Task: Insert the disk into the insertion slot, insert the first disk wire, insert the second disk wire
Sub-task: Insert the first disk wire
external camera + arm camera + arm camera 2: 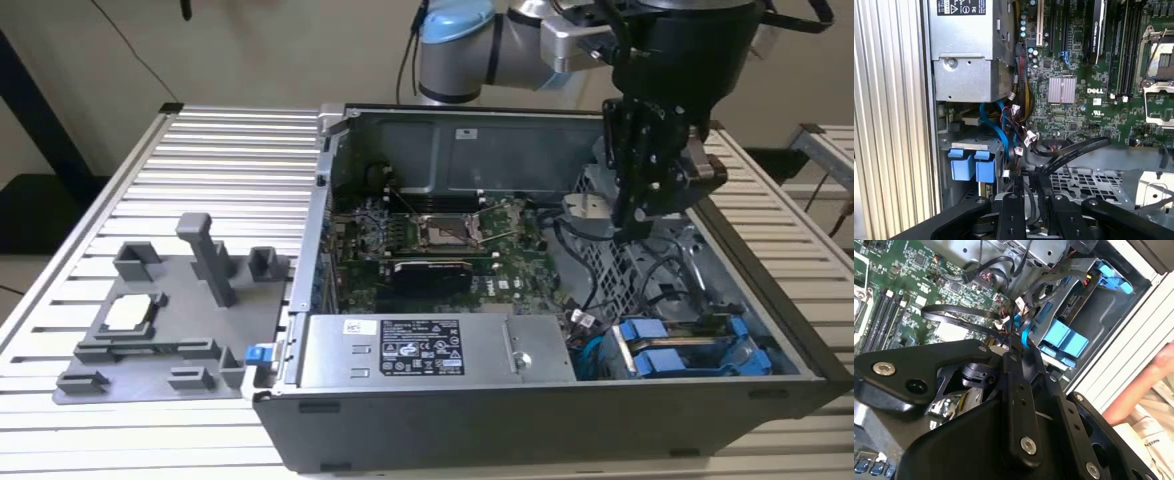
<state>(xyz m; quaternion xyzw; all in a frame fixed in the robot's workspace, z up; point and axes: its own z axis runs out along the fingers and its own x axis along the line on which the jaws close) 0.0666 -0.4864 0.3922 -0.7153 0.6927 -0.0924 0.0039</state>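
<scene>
The disk in its blue carrier (pixel 683 352) sits in the insertion slot of the grey drive cage (pixel 727 372) at the case's front corner, on the exterior view's right. Its blue front tabs (pixel 970 164) (pixel 1066 338) show in both wrist views. My gripper (pixel 630 226) hangs inside the open case above the perforated cage plate (pixel 1089 181), behind the disk. Its fingers (pixel 1013 347) (pixel 1032 196) are drawn together on a black flat disk wire (pixel 1074 150) that loops toward the motherboard. A bundle of blue and red wires (pixel 1020 329) lies just past the fingertips.
The open computer case (pixel 310 300) lies on a slatted metal table (pixel 200 150). Motherboard (pixel 427 235) and grey power supply (pixel 427 350) fill its middle and front. A grey plastic fixture (pixel 160 320) stands on the exterior view's left. Part of a person's arm (pixel 1154 385) is beside the table.
</scene>
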